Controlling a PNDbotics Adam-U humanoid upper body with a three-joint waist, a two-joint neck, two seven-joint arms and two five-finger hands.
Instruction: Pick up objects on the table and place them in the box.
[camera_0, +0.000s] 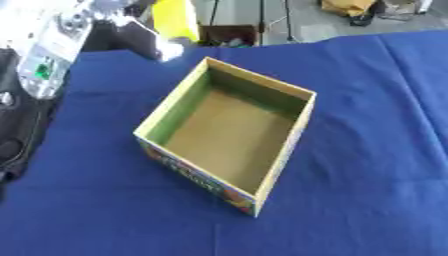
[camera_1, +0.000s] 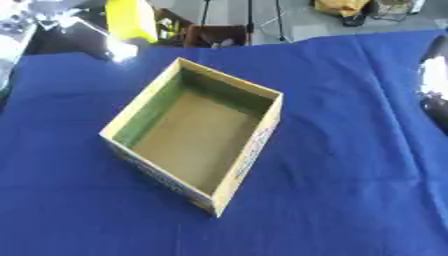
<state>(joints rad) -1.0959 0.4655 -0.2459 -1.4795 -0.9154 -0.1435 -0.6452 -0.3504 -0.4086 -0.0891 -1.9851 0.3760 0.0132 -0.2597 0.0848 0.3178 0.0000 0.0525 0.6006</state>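
- Left eye view: open box (camera_0: 229, 134) sits askew on the blue-clothed bench (camera_0: 376, 165), interior bare.
- Left hand (camera_0: 144, 35) at upper left, blurred; finger state cannot be told; yellow object (camera_0: 175, 19) beside it.

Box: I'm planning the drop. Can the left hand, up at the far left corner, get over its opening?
Probably yes. The box is open-topped and empty, and only bare blue cloth lies between it and the left hand, blurred beside a yellow thing.
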